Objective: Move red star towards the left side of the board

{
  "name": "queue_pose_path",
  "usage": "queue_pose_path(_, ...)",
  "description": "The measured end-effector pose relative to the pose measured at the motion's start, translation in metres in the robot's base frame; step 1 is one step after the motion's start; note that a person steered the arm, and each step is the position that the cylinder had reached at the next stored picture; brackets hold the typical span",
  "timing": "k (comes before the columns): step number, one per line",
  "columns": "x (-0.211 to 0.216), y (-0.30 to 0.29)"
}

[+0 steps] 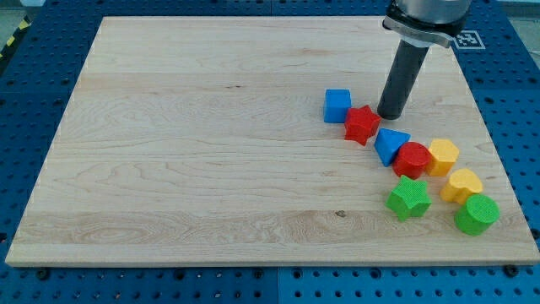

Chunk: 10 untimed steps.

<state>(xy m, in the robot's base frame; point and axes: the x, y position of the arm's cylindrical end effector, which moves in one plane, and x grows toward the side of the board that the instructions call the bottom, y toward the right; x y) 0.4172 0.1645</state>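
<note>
The red star (pixel 361 124) lies right of the board's middle, touching the blue cube (pixel 337 105) at its upper left. My tip (pixel 391 115) stands just right of the red star and slightly above it, close to it or touching it. A blue triangle (pixel 389 144) lies just below and right of the star.
A red round block (pixel 413 160), yellow hexagon (pixel 443 156), yellow heart (pixel 462 184), green star (pixel 408 198) and green cylinder (pixel 476 214) cluster at the lower right. The wooden board (pixel 211 152) sits on a blue perforated table (pixel 25 101).
</note>
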Motion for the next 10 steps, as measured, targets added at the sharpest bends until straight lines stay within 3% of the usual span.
queue_pose_path(4, 0.005, -0.003)
queue_pose_path(6, 0.054, -0.041)
queue_pose_path(10, 0.032, -0.105)
